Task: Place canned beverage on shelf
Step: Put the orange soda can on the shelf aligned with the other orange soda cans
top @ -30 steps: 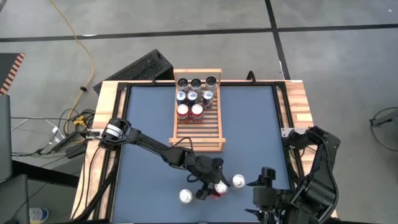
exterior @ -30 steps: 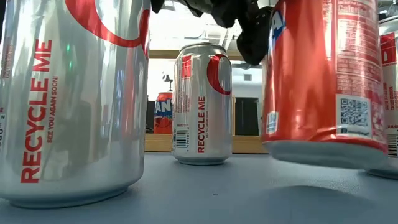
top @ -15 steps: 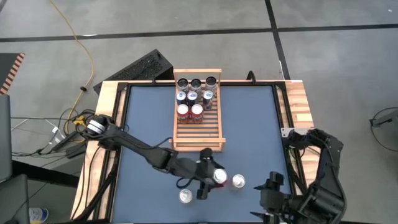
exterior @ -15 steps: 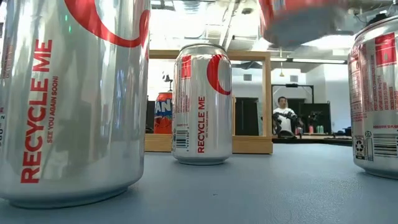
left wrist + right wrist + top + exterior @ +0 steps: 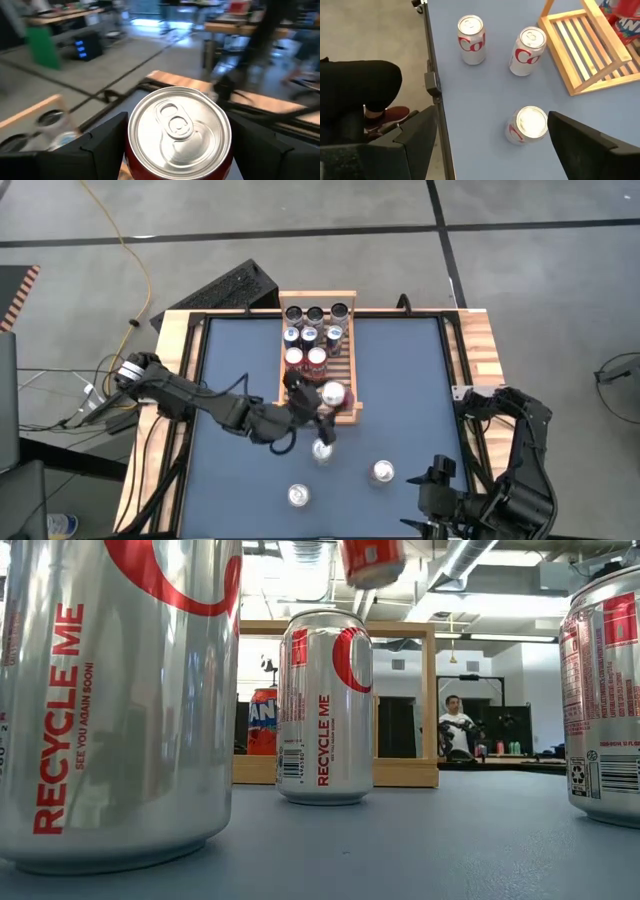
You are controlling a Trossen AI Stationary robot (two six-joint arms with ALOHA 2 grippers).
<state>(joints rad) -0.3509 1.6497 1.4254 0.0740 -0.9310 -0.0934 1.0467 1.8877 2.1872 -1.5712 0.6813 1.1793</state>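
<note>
My left gripper (image 5: 326,402) is shut on a red can (image 5: 333,393) and holds it in the air over the near end of the light-wood shelf (image 5: 340,375). In the left wrist view the can's silver top (image 5: 179,125) shows between the two dark fingers. In the low view only the can's lower end (image 5: 372,560) shows, high up. Several cans (image 5: 308,338) stand upright on the shelf's far half. Three silver cans (image 5: 322,450) (image 5: 298,495) (image 5: 382,471) stand on the blue table. My right gripper (image 5: 492,116) waits open above the table's near right corner. My left gripper pinches the red can's side wall (image 5: 131,159) just below the top rim, one finger (image 5: 105,145) on each side. The fingers come level from the table's left. The can is lifted clear with its top up, slightly tilted, above the shelf's near rail.
The shelf's near half (image 5: 330,385) has bare slats. A wooden rim (image 5: 170,380) frames the blue table. A person's leg and shoe (image 5: 365,95) show beside the table's edge in the right wrist view. A black wedge-shaped box lies beyond the far left corner.
My left gripper has risen from the table's near part and gone toward the far edge to the shelf's near end, tipping from pointing down to level. The red can has come along, lifted well clear of the table. The silver cans stay in place.
</note>
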